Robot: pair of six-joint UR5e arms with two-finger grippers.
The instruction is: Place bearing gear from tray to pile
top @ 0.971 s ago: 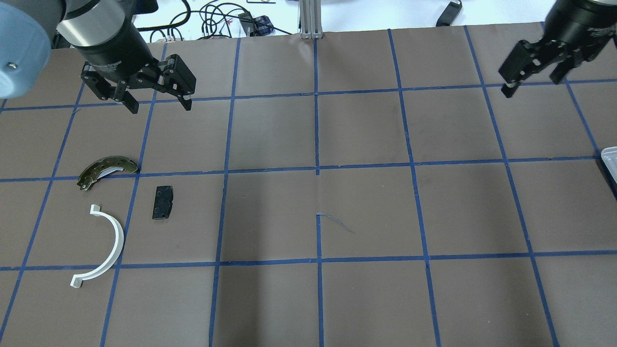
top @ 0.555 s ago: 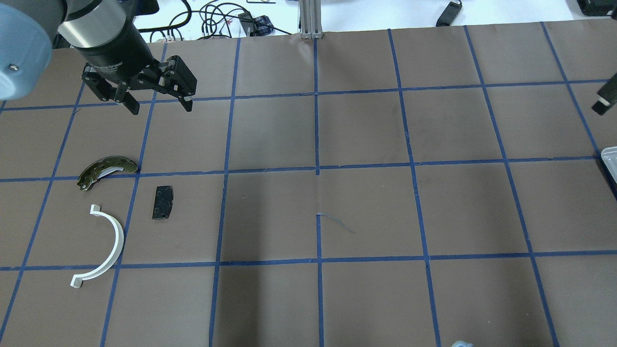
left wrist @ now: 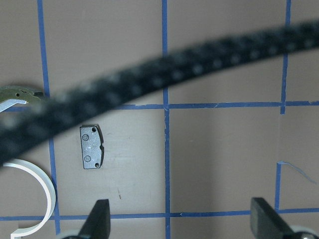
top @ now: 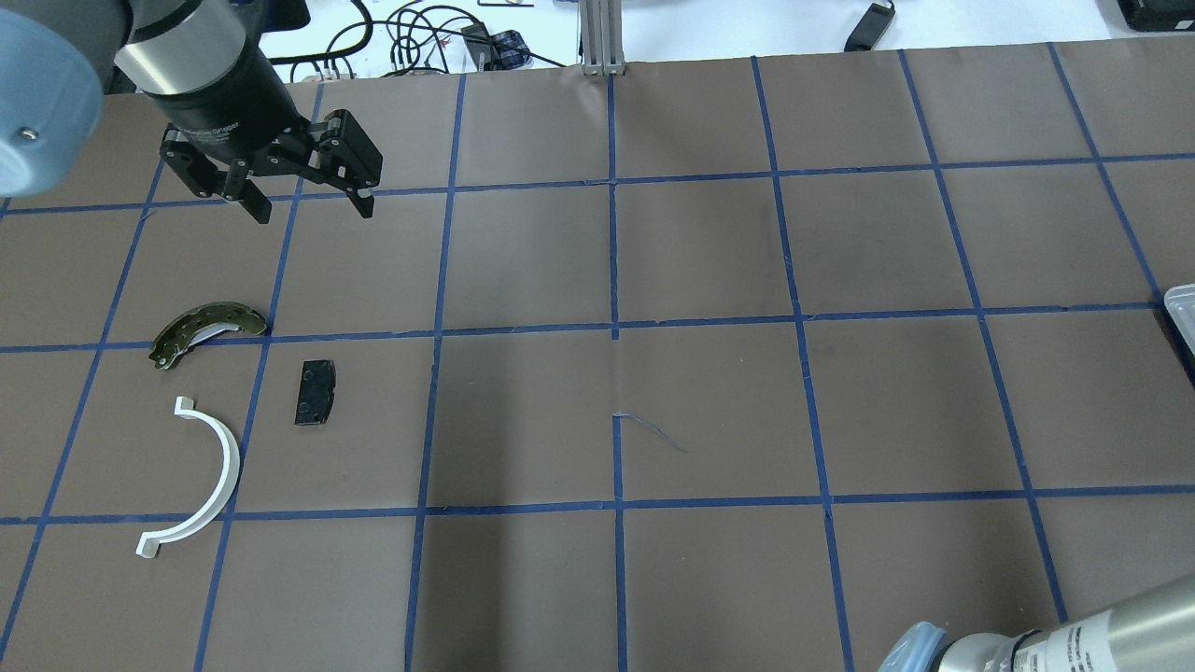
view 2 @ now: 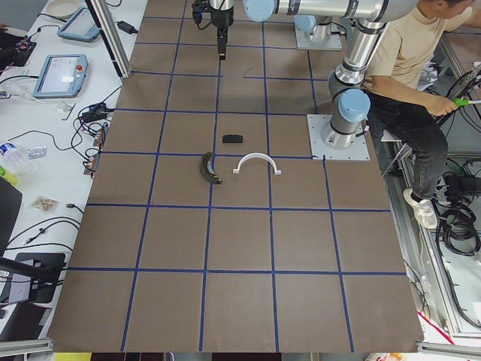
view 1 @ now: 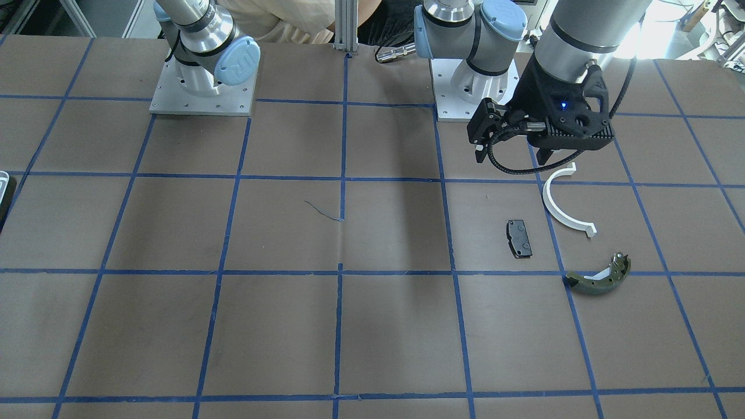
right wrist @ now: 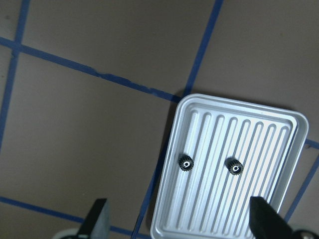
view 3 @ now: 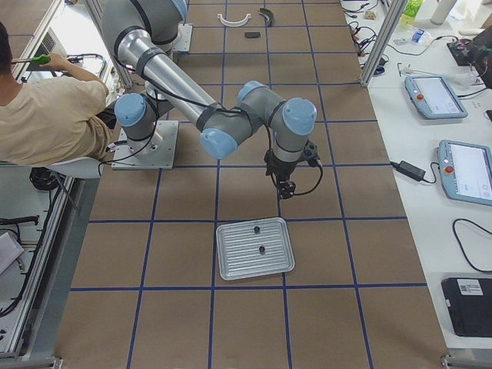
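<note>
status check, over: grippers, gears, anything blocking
Left gripper open, empty, raised beside pile. Right gripper open, empty, near tray. Two gears lying in tray, none picked yet. No obstruction seen.

silver arms (view 1: pixel 582 26), blue joint caps (view 1: pixel 236 61), black fingers (top: pixel 256 203)

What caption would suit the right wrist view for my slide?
Open right gripper looking down on a ribbed tray holding two bearing gears.

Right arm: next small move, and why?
Probably lower the open, empty right gripper onto the nearer small black toothed gear. In the wrist view the gear sits almost on the gripper's centreline, in the ribbed silver metal tray, beside a second gear.
</note>
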